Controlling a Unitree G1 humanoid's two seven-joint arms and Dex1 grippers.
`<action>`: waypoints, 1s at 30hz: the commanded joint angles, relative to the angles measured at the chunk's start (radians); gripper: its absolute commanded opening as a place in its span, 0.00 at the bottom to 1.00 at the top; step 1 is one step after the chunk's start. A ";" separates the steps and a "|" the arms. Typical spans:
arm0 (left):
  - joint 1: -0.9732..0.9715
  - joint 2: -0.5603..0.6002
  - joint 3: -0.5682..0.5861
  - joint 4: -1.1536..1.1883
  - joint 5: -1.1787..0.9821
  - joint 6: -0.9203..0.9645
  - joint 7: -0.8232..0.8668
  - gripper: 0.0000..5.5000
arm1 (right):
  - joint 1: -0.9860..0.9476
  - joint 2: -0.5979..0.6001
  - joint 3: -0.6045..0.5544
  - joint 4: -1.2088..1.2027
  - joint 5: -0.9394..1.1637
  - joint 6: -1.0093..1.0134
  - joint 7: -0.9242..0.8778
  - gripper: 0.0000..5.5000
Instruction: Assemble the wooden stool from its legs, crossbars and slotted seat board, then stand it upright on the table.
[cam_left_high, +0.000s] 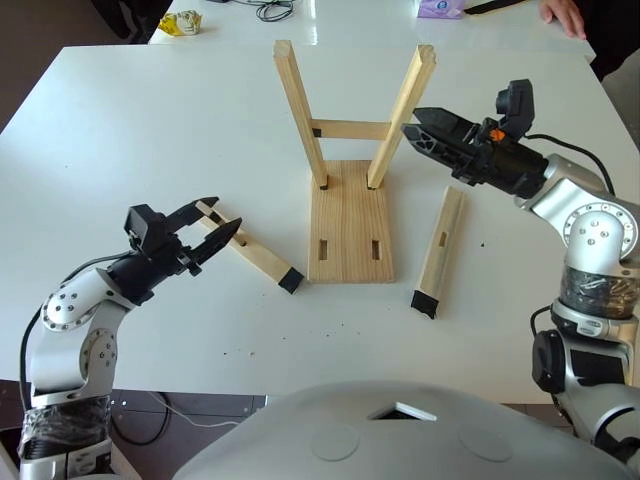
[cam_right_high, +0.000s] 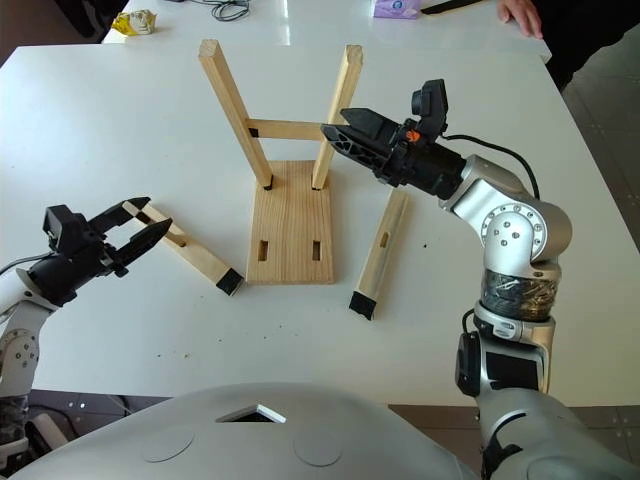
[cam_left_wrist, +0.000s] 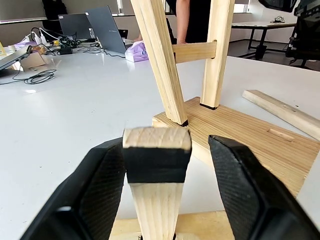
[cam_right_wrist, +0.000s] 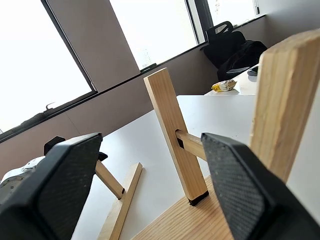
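The left gripper (cam_left_high: 227, 215) hangs low over the near left part of the white table (cam_left_high: 120, 120), partly open. Its black fingers (cam_left_wrist: 95, 190) straddle the black-banded end of a short crossbar standing up from a loose leg (cam_left_high: 262, 262), with a gap on both sides and nothing pinched. This leg lies flat and slants toward the middle, and its black tip rests just beside the near left corner of the seat board (cam_left_high: 350, 215). To the gripper's left, bare tabletop runs out to the left edge. A strip of bare table lies between the gripper and the near edge. The right gripper (cam_left_high: 411, 124) is raised at the far right, also partly open with nothing between its fingers (cam_right_wrist: 65, 185). Its tip is just beside the right standing leg (cam_left_high: 400, 110), about level with the crossbar (cam_left_high: 350, 129); whether it touches cannot be told. The seat board lies flat in the middle of the table. Two legs stand in its far slots, the left standing leg (cam_left_high: 300, 115) leaning outward at the top, and the crossbar joins them. The two near slots (cam_left_high: 325, 248) are open. A second loose leg (cam_left_high: 440, 245) lies flat to the right of the board, apart from it, with its black end toward the near edge. Beyond that leg, bare surface reaches to the right edge. Behind the standing legs, bare table runs to the far edge.
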 joint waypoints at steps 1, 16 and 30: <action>0.017 -0.015 0.040 -0.070 -0.019 0.037 0.064 0.52 | 0.031 0.014 -0.019 -0.031 0.020 -0.021 -0.037 0.66; -0.093 -0.195 0.031 -0.300 -0.043 0.088 0.471 0.52 | -0.019 0.016 0.002 0.001 0.049 -0.020 -0.057 0.66; -0.218 -0.235 -0.054 -0.209 0.059 0.095 0.540 0.52 | -0.020 0.057 0.033 -0.002 0.046 -0.053 -0.084 0.66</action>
